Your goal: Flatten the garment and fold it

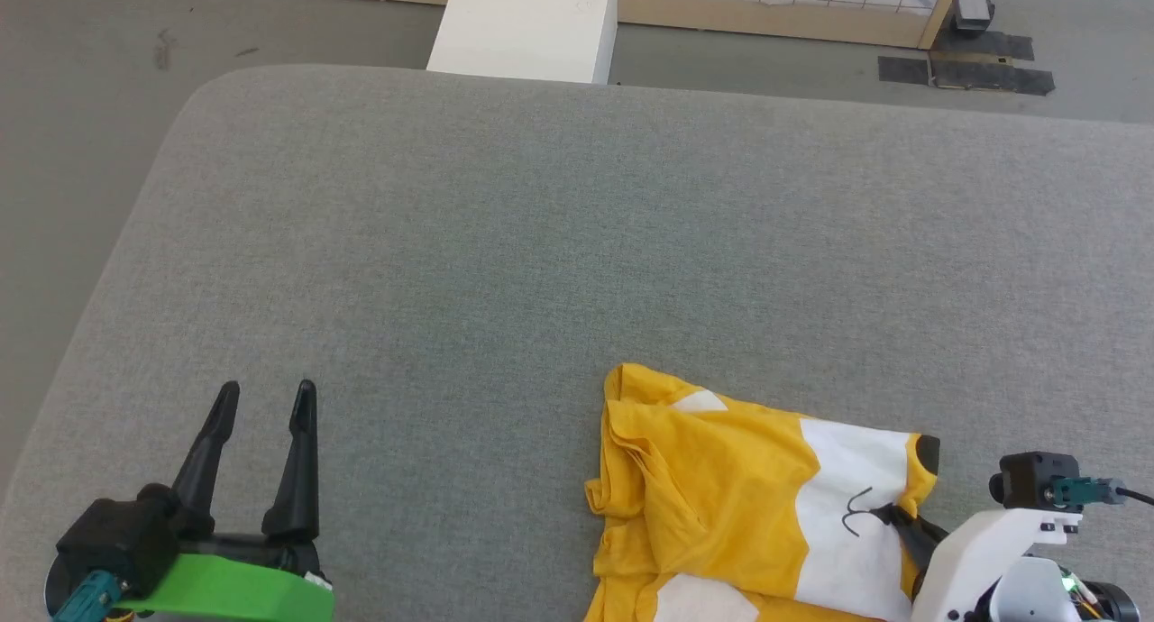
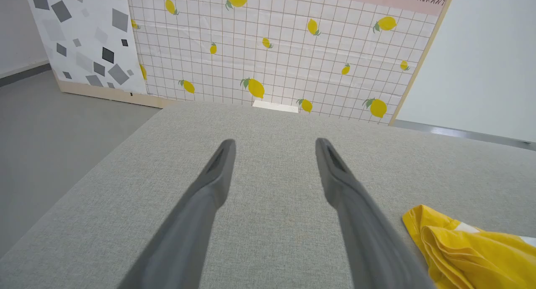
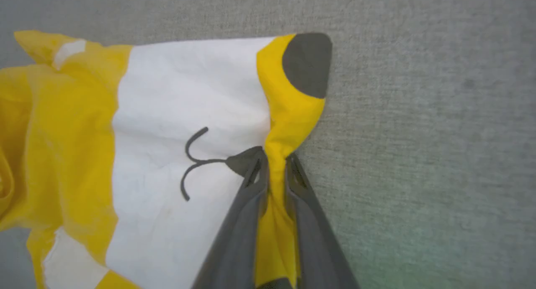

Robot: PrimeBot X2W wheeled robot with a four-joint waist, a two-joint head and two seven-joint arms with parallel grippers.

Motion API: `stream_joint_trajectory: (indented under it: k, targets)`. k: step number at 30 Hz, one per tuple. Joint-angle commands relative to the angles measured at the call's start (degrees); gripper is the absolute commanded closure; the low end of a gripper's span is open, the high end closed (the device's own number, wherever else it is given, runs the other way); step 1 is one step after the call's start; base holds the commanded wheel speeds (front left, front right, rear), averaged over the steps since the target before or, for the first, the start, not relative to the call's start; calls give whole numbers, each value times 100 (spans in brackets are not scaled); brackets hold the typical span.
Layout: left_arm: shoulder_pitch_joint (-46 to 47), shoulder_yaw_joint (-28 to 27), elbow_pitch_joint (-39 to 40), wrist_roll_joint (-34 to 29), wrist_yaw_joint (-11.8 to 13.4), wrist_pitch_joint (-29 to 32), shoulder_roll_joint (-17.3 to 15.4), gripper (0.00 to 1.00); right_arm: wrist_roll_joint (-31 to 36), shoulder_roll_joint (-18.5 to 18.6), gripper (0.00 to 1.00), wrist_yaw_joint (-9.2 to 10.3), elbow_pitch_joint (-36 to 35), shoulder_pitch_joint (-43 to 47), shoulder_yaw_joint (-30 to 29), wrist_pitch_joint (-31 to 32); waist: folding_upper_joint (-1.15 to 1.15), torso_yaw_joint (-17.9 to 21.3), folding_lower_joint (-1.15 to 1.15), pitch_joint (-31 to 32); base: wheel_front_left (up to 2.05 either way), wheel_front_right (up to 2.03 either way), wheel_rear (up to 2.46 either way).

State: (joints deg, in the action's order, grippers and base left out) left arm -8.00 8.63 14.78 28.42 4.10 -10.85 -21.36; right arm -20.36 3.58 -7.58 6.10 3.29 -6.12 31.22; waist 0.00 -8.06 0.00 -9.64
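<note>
The garment [image 1: 721,487] is a bright yellow T-shirt with a white muzzle patch and a black mouth line, lying crumpled at the near right of the grey table [image 1: 505,243]. My right gripper [image 3: 274,165] is shut on a pinched ridge of yellow cloth at the garment's [image 3: 176,113] right edge, just below a black eye patch [image 3: 307,65]. That right gripper [image 1: 892,518] sits at the lower right of the head view. My left gripper [image 1: 266,401] stands open over bare table at the lower left, well apart from the garment [image 2: 469,251]. Its fingers [image 2: 217,171] hold nothing.
A white box [image 1: 532,22] stands beyond the table's far edge. Behind it is a panel with a lemon print [image 2: 272,50]. The table's rounded far-left corner [image 1: 207,95] and left edge drop to grey floor [image 1: 72,135]. Bare table surface stretches across the middle and far side.
</note>
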Motion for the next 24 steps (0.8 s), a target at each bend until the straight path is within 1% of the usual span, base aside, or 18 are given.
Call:
stream_joint_trajectory:
  k: [1, 7, 15, 21, 23, 24]
  targets:
    - [100, 14, 37, -75, 12, -6, -35, 0, -14, -69, 100, 9, 178, 2, 109, 0, 0, 19, 0, 29, 0, 0, 0]
    - [132, 52, 143, -114, 44, -57, -1, 0, 151, -69, 100, 9, -145, -130, 89, -172, 0, 218, 0, 191, 0, 0, 0]
    - [152, 121, 114, -95, 34, -89, 40, 0, 372, -21, 100, 9, -534, -463, 85, -129, 0, 721, 0, 284, 0, 0, 0]
    - [174, 126, 79, -85, 30, -112, 33, 0, 555, 313, 100, 9, -575, -897, 284, -54, 0, 1236, 0, 302, 0, 0, 0]
    - [186, 116, 83, -87, 29, -110, 11, 0, 606, 461, 100, 9, -566, -1105, 407, -1, 0, 1419, 0, 283, 0, 0, 0]
    - [211, 110, 99, -93, 26, -104, -14, 0, 620, 624, 100, 9, -533, -1343, 505, 54, 0, 1591, 0, 238, 0, 0, 0]
